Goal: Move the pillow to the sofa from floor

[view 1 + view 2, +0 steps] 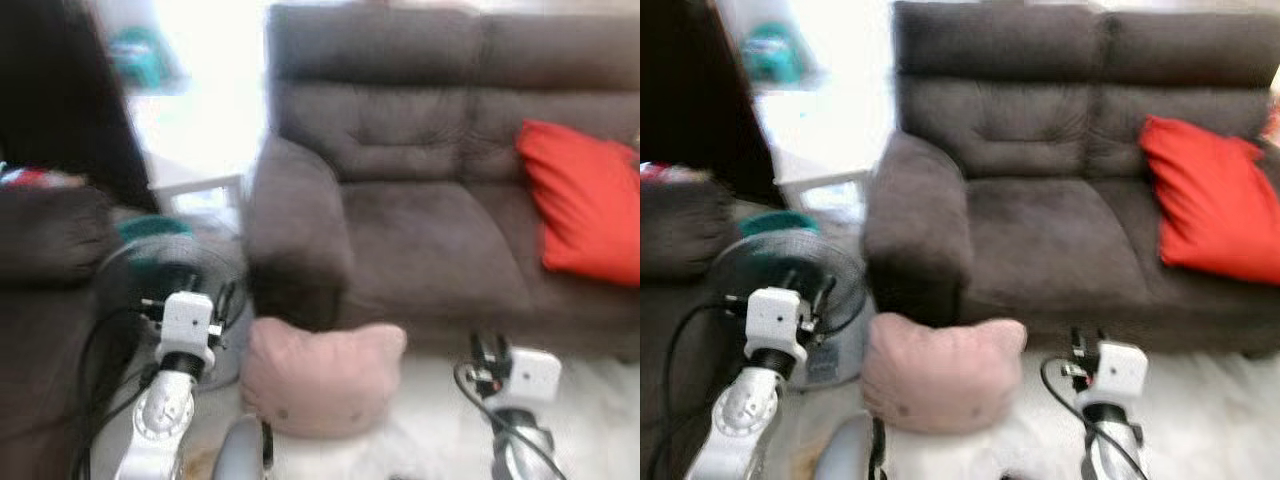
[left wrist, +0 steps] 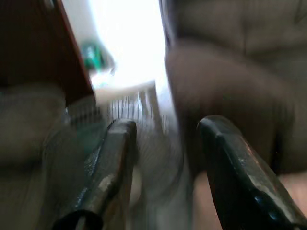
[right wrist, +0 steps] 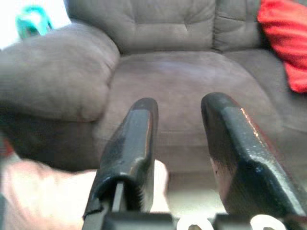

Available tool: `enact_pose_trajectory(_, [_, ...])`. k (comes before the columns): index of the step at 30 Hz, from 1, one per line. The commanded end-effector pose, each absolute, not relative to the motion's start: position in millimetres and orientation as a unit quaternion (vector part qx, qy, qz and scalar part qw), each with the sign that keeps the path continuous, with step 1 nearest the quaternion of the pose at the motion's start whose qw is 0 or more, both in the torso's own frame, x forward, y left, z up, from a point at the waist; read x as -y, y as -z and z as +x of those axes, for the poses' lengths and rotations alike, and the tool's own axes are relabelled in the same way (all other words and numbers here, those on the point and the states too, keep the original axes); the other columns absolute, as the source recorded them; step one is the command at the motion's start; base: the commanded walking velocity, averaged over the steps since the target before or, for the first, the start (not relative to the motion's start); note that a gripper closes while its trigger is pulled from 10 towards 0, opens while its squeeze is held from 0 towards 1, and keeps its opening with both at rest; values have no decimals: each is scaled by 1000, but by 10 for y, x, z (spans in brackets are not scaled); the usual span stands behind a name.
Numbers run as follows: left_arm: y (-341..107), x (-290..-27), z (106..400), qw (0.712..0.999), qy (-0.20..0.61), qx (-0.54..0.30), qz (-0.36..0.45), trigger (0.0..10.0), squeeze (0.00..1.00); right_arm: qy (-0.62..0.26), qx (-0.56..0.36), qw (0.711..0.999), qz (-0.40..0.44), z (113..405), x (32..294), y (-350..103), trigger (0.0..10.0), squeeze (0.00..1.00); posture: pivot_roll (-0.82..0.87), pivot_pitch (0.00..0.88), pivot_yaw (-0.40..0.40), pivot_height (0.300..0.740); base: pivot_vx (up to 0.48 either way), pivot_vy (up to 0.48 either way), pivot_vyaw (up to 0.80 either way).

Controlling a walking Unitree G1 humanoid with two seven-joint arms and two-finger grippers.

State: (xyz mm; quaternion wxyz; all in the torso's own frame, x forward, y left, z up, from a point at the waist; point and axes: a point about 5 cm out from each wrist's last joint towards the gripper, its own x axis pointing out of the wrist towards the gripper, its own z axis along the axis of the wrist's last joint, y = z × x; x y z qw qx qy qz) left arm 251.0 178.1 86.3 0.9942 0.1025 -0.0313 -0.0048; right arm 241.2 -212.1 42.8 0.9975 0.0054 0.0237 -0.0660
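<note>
light: blown-out glare upper left | blur: all views soft, left wrist worst | shade: dark left edge

Dark grey-brown two-seat couch (image 1: 430,200), tufted back, padded armrest; red cushion (image 1: 585,200) propped at its right end. Pale floor (image 1: 600,400) in front. Standing fan (image 1: 790,290) (wire grille) left of the armrest. Dark wooden furniture (image 1: 60,90) at far left. Strong white light (image 1: 210,70) behind, washing out detail.
</note>
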Motion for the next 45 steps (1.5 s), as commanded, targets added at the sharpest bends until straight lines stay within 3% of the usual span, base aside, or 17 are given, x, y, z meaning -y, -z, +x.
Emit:
enact_pose_trajectory(1, [-894, -1794, 2544, 995, 1, 34, 99, 10000, 0, 60, -35, 998, 9, 2390, 2072, -369, 10000, 0, 79, 10, -31, 615, 0, 0, 0])
enact_pose_trajectory(17, [-847, -1862, 2543, 995, -7, 25, 98, 10000, 0, 57, -39, 998, 10, 2434, 2070, -322, 10000, 0, 77, 6, -25, 615, 0, 0, 0])
enact_pose_trajectory(27, [-860, -1875, 2564, 995, -6, 27, 97, 10000, 0, 42, -38, 998, -1, 2474, 2031, -311, 10000, 0, 85, 0, -22, 615, 276, 0, 0])
enact_pose_trajectory(45, [-834, -1883, 2594, 995, -9, 25, 94, 10000, 0, 16, -45, 999, -14, 2482, 1973, -271, 10000, 0, 84, 8, -29, 615, 299, 0, 402])
